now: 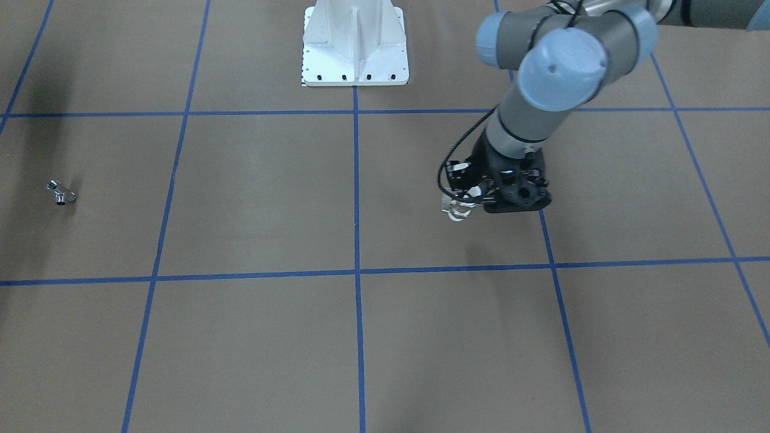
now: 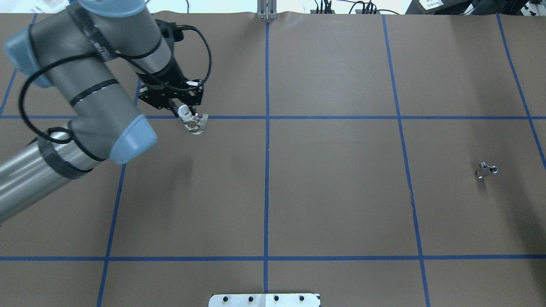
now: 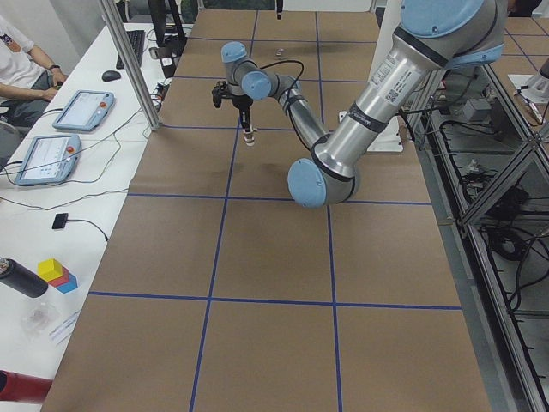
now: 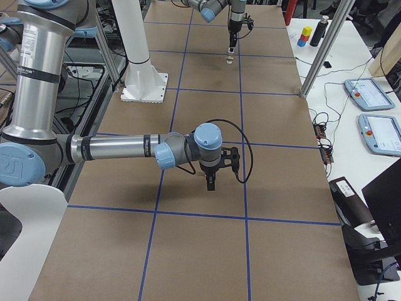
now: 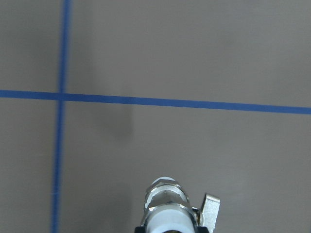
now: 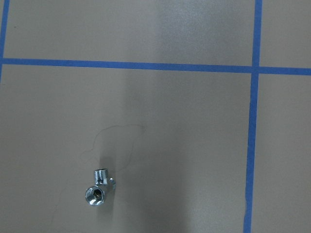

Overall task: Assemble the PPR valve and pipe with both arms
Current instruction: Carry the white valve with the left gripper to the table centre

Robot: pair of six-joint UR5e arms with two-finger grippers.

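Note:
My left gripper (image 2: 182, 109) is shut on the PPR valve (image 2: 194, 123), a white cylinder with a metal middle band and side lever, and holds it above the table by a blue line crossing. The valve also shows in the front-facing view (image 1: 457, 209) and low in the left wrist view (image 5: 166, 209). The pipe (image 2: 486, 169), a small chrome branched fitting, lies alone on the table far to the right; it also shows in the front-facing view (image 1: 61, 193) and the right wrist view (image 6: 98, 189). My right gripper (image 4: 211, 184) hangs above the table; I cannot tell whether it is open or shut.
The white bolted pedestal base (image 1: 355, 45) stands at the table's robot-side edge. Brown table paper with blue tape lines (image 2: 266, 117) covers the surface. Tablets (image 3: 51, 154) and cables lie on the side bench beyond the table.

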